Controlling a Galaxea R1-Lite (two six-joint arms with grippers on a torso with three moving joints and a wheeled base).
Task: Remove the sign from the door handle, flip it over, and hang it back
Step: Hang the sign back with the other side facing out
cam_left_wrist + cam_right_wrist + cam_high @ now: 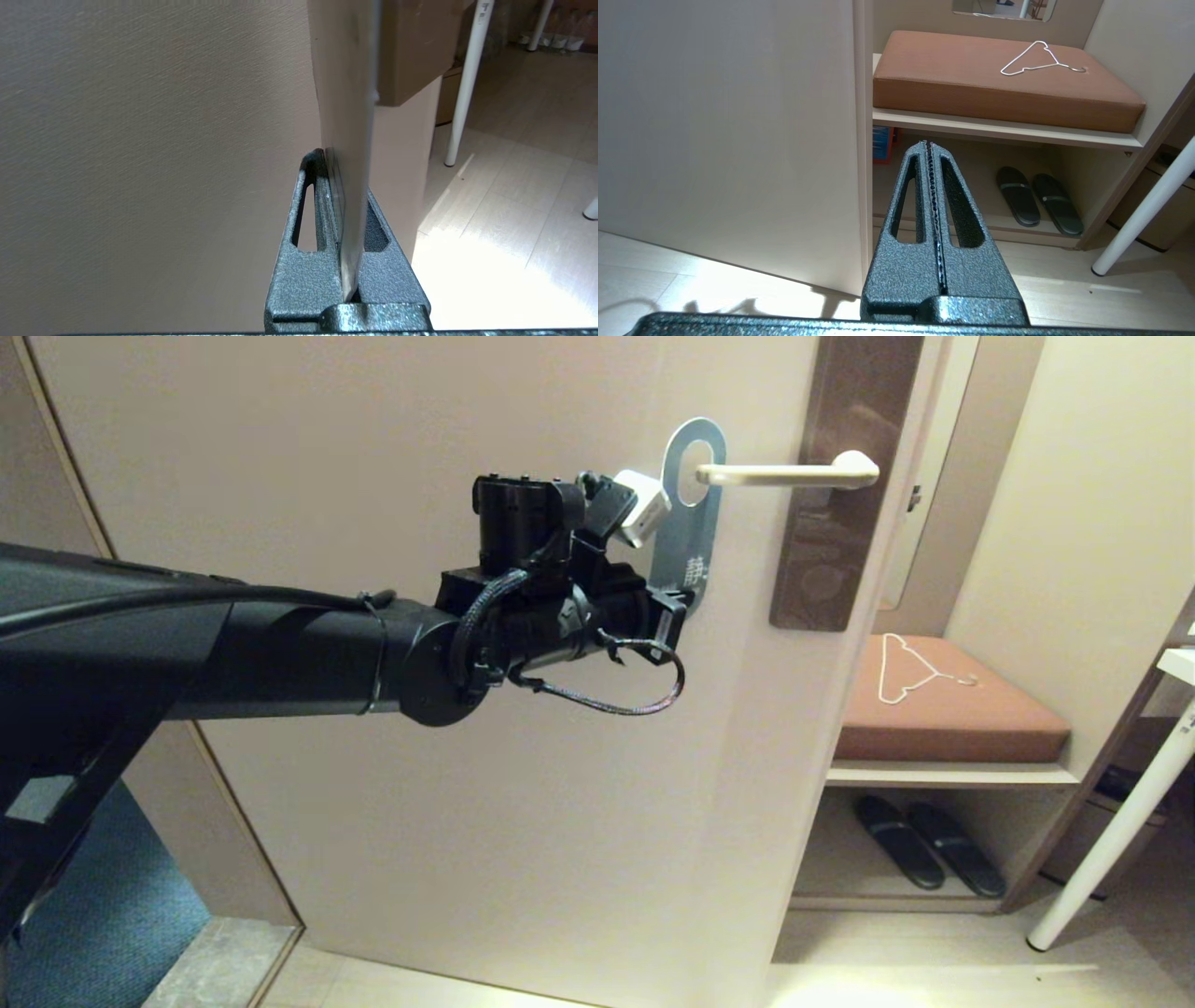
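The sign (692,513) is held up with its round hole at the door handle's free tip, at about 1 o'clock in the head view, its body a little off the door (373,448). The left gripper (674,607) is at the sign's lower end, just above centre toward 2 o'clock. In the left wrist view its jaws are pinching the sign (348,196) edge-on, one finger on each face. The right gripper (934,205) is out of the head view; its jaws are pressed together on nothing, and it points toward the bench cushion (994,79) and the slippers (1036,200) below it.

Step in hand, as judged: rehanging. The grasp is made, but the hole is not yet on the handle.

Next move, as judged:
1. Move the sign to the right, from the handle's free tip toward its base, so the hole goes over the handle.
2. Keep the sign's plane square to the handle; a tilt may catch the ring on the lever.
3. Maintain the pinch; the sign is thin and may pivot between the fingers.

Only finishing the rehanging and letting go remain to be done.
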